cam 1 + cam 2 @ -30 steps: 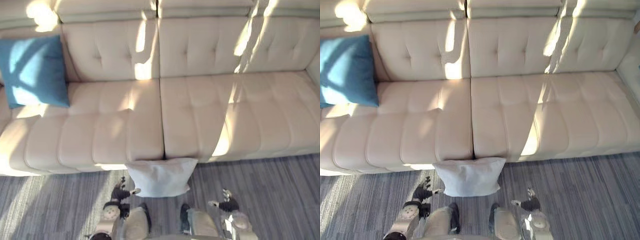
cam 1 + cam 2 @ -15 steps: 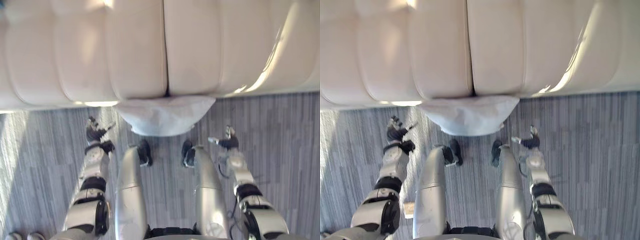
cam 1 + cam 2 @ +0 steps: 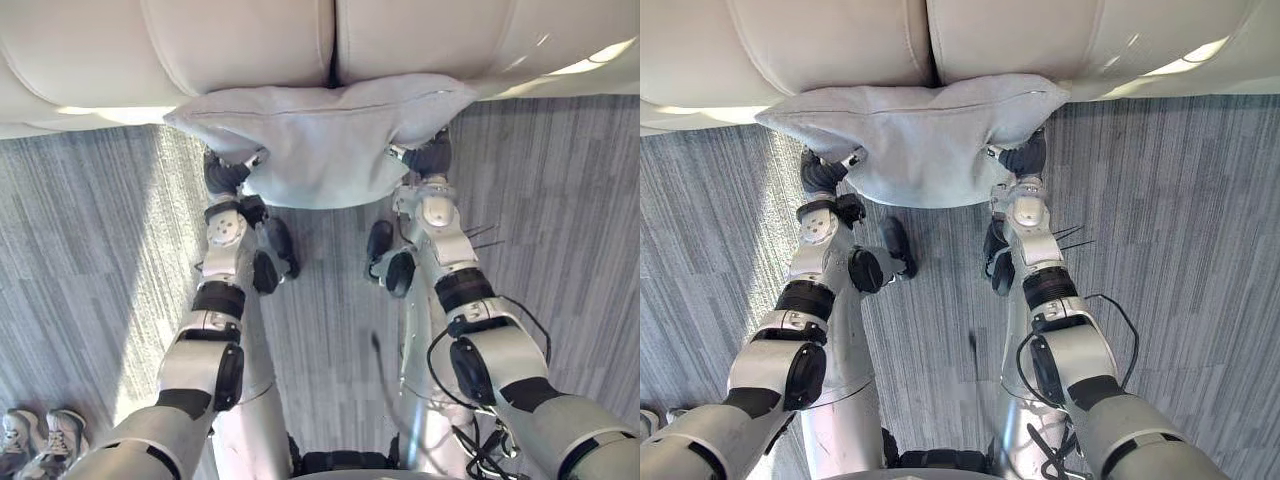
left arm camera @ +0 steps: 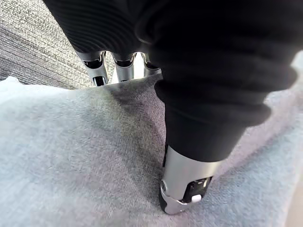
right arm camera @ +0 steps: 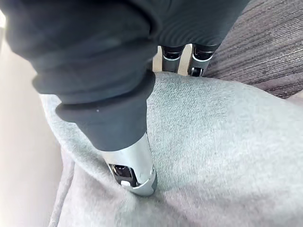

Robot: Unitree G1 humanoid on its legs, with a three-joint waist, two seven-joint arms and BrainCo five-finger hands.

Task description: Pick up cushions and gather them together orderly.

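Grasping: the step in hand, judged from both grips being set on the fabric.
Cushion (image 3: pixel 325 140): grey, at 12 o'clock in the head view, top edge against the sofa (image 3: pixel 230 40) front; whether its lower edge touches the floor (image 3: pixel 90 250) cannot be told.
Left robot hand (image 3: pixel 222 178): at the Cushion's 8 o'clock edge; thumb on the face, fingers behind, pinching it.
Right robot hand (image 3: pixel 432 158): at its 4 o'clock edge, pinching likewise.
Next move: probably an even two-handed raise clear of the seat lip.
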